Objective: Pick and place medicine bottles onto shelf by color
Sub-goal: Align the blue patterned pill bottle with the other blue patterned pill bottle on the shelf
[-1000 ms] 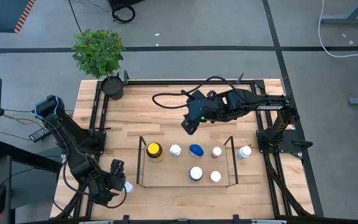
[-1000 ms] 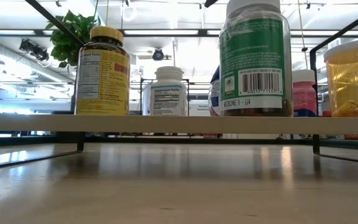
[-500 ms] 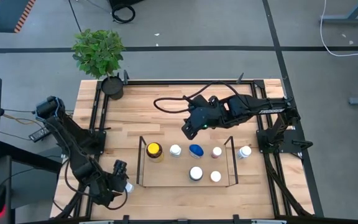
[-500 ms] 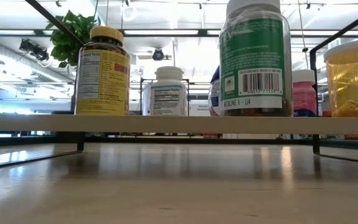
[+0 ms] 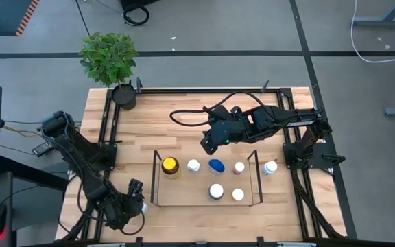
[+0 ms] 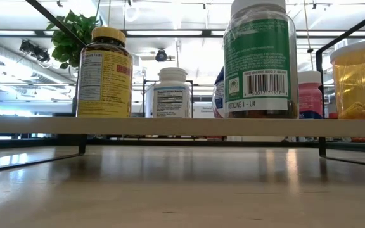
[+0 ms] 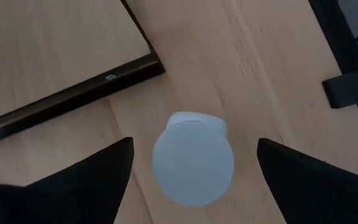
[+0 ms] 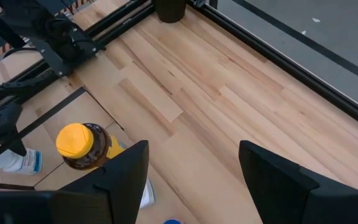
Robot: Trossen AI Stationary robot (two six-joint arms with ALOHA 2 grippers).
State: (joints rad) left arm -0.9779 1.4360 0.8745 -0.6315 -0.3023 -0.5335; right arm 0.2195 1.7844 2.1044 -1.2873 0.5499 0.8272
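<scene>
Over the last second the right hand has edged closer to the shelf, while the left hand has sunk slightly toward the counter.

The shelf holds six upright bottles, all on the shelf's side of the right hand: an amber yellow-lidded jar, a white-capped bottle, a blue-capped bottle, a pink-capped bottle, a larger white-capped bottle and a small white-capped one. In the low view the green label reads "MEDICINE 1 - U4" under a barcode; other labels are too small to read.

The right hand hovers open, gripping nothing. The left hand is open, its fingers straddling a white bottle without touching it; which way this bottle's long axis runs is unclear. Another white-capped bottle stands outside the shelf's right end.
</scene>
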